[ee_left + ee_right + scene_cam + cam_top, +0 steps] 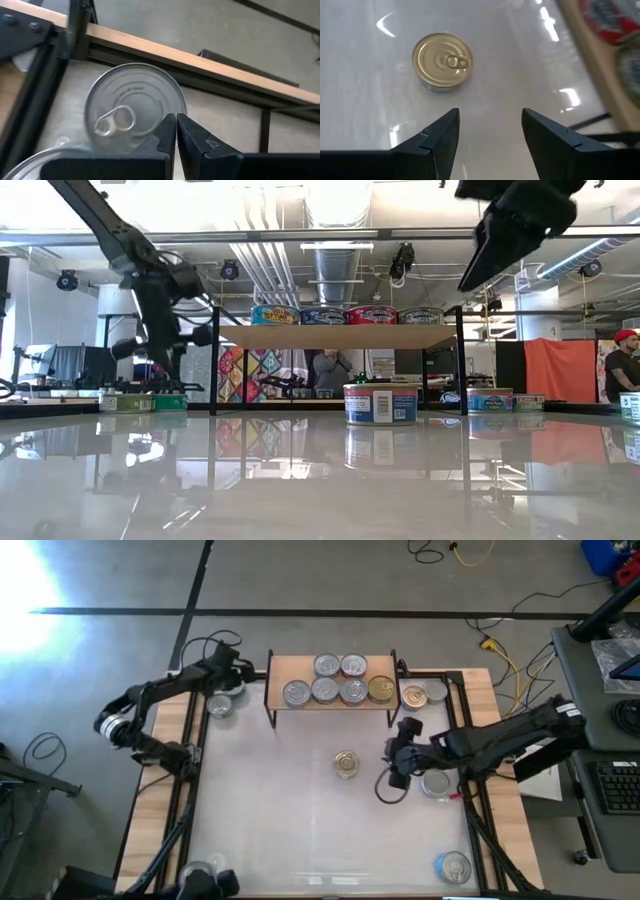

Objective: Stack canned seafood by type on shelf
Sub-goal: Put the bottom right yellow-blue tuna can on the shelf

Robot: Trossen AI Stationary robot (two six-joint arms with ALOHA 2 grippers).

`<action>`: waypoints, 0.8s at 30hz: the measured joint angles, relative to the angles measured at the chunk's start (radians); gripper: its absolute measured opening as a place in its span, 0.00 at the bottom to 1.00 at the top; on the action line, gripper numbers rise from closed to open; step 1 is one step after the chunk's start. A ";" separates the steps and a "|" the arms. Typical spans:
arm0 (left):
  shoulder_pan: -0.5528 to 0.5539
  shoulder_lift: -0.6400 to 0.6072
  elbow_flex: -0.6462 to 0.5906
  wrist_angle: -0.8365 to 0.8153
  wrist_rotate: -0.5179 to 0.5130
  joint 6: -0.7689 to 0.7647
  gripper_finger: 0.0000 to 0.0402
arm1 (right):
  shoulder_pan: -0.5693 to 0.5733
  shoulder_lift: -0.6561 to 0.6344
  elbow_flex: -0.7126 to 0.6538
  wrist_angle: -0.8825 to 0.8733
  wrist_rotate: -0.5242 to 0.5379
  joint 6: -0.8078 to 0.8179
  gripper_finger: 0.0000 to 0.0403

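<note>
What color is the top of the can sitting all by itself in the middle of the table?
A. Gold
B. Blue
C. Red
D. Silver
A. The lone can in the middle of the white table has a shiny gold top with a pull ring, seen clearly just ahead of the open right gripper.

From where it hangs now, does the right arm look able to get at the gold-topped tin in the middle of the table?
Probably yes. The right gripper hangs open above the bare table, close beside the gold-topped tin, which stands alone with nothing around it; the left gripper is shut far off by the shelf.
</note>
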 joint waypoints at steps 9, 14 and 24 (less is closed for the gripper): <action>-0.007 0.052 -0.005 0.025 -0.012 0.009 0.00 | 0.050 -0.098 0.030 -0.055 0.033 0.047 0.51; -0.007 0.050 -0.005 0.017 0.001 0.022 0.00 | 0.050 -0.114 0.033 -0.055 0.033 0.056 0.51; -0.030 0.050 0.014 -0.051 -0.130 0.028 0.00 | 0.056 -0.113 0.033 -0.058 0.007 0.080 0.51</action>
